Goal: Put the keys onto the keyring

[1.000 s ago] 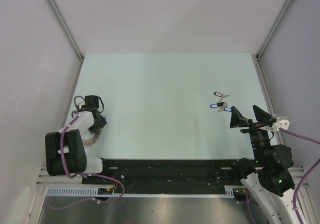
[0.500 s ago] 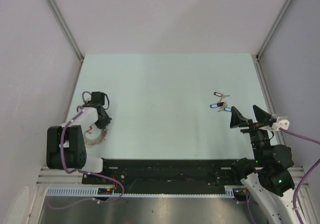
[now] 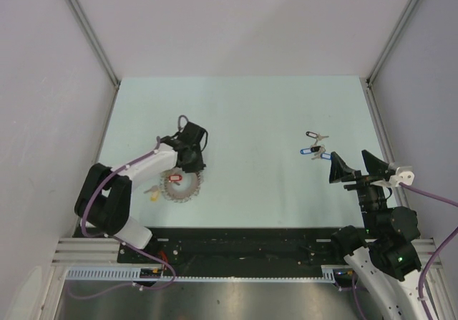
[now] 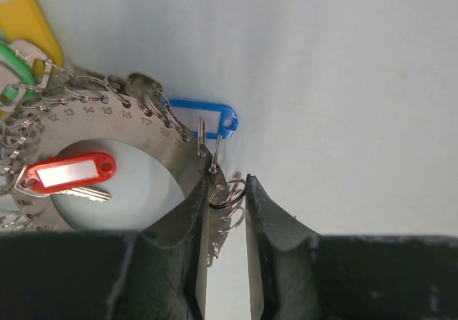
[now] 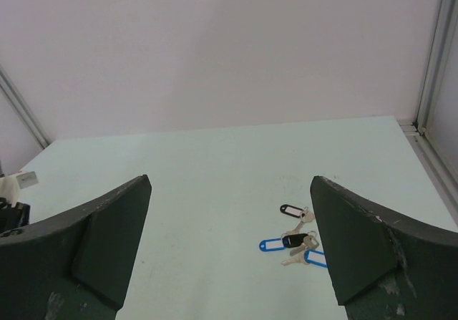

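Having pinched my left tool (image 4: 227, 191) almost closed on the keyring (image 4: 145, 124) rim, I dragged it nearer the keys (image 3: 313, 148); my right tool (image 5: 229, 220) waits wide open, empty.

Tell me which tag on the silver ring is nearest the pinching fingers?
The blue oblong plastic tag, right by the left gripper; red tag, green tag and yellow tag lie farther.
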